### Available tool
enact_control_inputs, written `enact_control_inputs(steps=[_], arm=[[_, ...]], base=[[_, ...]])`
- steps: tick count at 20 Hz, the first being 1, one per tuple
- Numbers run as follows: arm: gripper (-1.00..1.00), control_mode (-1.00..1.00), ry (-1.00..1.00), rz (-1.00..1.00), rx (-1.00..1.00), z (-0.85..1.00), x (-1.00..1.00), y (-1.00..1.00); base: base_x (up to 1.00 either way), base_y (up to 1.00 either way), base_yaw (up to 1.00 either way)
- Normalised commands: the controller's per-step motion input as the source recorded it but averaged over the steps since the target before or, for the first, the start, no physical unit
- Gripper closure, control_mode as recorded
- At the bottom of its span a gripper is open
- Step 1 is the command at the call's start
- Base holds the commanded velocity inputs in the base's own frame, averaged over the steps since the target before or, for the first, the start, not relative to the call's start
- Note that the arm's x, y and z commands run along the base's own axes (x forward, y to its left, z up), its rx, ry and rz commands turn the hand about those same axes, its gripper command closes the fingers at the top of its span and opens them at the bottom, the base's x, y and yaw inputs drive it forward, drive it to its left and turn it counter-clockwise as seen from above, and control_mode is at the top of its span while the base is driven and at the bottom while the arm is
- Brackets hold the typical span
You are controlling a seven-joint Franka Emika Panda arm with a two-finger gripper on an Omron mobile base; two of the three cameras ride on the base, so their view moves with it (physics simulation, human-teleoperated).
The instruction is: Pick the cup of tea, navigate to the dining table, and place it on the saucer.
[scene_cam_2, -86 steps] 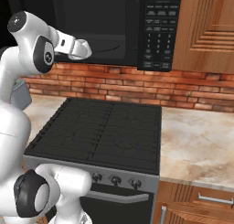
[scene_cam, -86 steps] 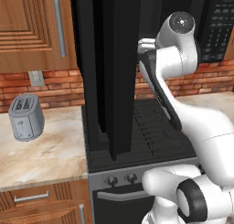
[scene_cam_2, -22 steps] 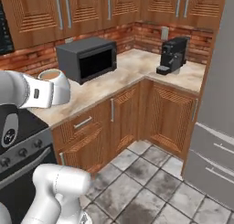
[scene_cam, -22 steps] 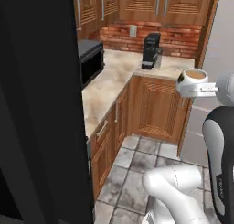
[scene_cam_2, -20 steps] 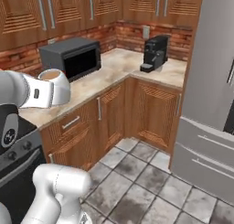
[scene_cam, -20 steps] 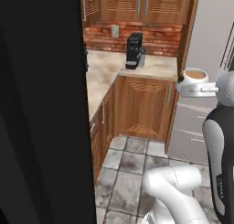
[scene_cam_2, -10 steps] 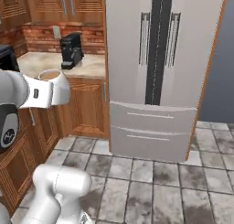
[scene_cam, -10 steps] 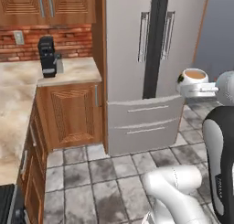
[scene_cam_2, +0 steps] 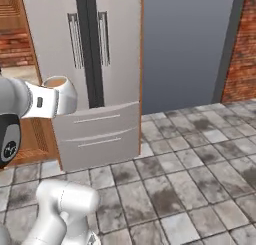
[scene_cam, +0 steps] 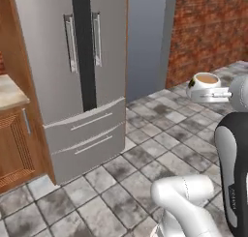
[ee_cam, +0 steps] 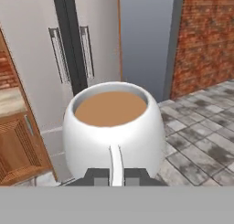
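Left base view: the end effector (scene_cam: 219,92) reaches leftward from the white arm (scene_cam: 236,154) at the right edge and carries the cup of tea (scene_cam: 205,85) upright in the air, well above the grey stone-tile floor (scene_cam: 160,149). The brown tea surface is visible inside the white rim. Behind and to the left stands a stainless double-door refrigerator (scene_cam: 72,81) with two vertical handles and two drawer fronts below; a wooden cabinet (scene_cam: 17,149) with a pale worktop (scene_cam: 9,92) adjoins its left side. A grey wall panel (scene_cam: 147,37) and a red brick wall (scene_cam: 210,30) close the background at right.

Right base view: the cup of tea (scene_cam_2: 57,91) appears at the left, partly hidden behind the white wrist of the arm (scene_cam_2: 25,101), in front of the refrigerator (scene_cam_2: 95,64). The tiled floor (scene_cam_2: 200,159) extends to the right toward the grey wall panel (scene_cam_2: 190,49) and brick wall (scene_cam_2: 247,54).

Hand view: the cup of tea (ee_cam: 113,127) sits directly ahead of the end effector (ee_cam: 117,176), whose two dark fingertips (ee_cam: 97,176) are pressed in on the thin white handle between them, pinching it. The tea is level and the cup is not tilted. The refrigerator (ee_cam: 68,49), grey wall panel (ee_cam: 146,40) and brick wall (ee_cam: 205,40) lie beyond.
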Motion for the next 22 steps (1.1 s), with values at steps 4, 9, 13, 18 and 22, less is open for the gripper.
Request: enact_control_inputs(steps=[4,9,13,18,22], arm=[[1.00,1.00,0.00,0.00,0.00,0.00,0.00,0.00],[1.00,1.00,0.00,0.00,0.00,0.00,0.00,0.00],[1.00,1.00,0.00,0.00,0.00,0.00,0.00,0.00],[1.00,1.00,0.00,0.00,0.00,0.00,0.00,0.00],[1.00,1.00,0.00,0.00,0.00,0.00,0.00,0.00]], base=[[-0.05,-0.26,-0.68],[0.00,-0.22,-0.65],[0.00,-0.26,-0.61],[0.00,-0.26,-0.58],[0.05,-0.24,-0.54]])
